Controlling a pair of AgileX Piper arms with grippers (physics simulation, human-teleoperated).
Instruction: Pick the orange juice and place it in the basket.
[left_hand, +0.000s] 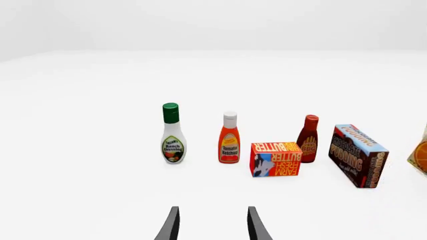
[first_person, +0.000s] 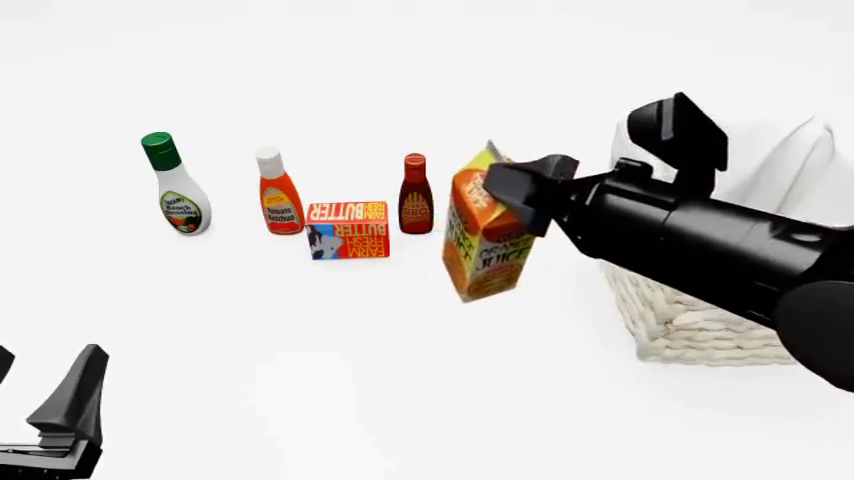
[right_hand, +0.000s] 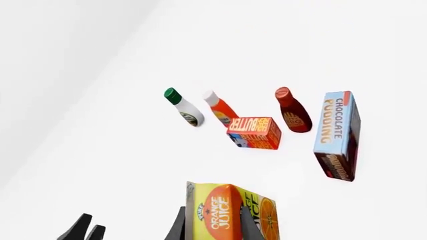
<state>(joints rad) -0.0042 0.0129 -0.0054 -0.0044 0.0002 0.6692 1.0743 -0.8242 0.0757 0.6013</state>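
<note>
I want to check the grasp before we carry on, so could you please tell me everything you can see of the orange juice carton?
The orange juice carton is a tall gable-top box, apparently printed card, orange and yellow with "ORANGE JUICE" lettering and an orange fruit picture. It tilts, seemingly lifted off the table. The right gripper is closed on its upper part, one finger on each side. It hangs between the dark red bottle and the basket, touching neither.

"ORANGE JUICE" is printed on the carton (right_hand: 230, 212); "BUTTER" on the small box (right_hand: 254, 132); "CHOCOLATE PUDDING" on the tall box (right_hand: 337, 132); "Tomato Ketchup" on the orange bottle (left_hand: 229, 140); "Ranch Dressing" on the white bottle (left_hand: 173, 137).
</note>
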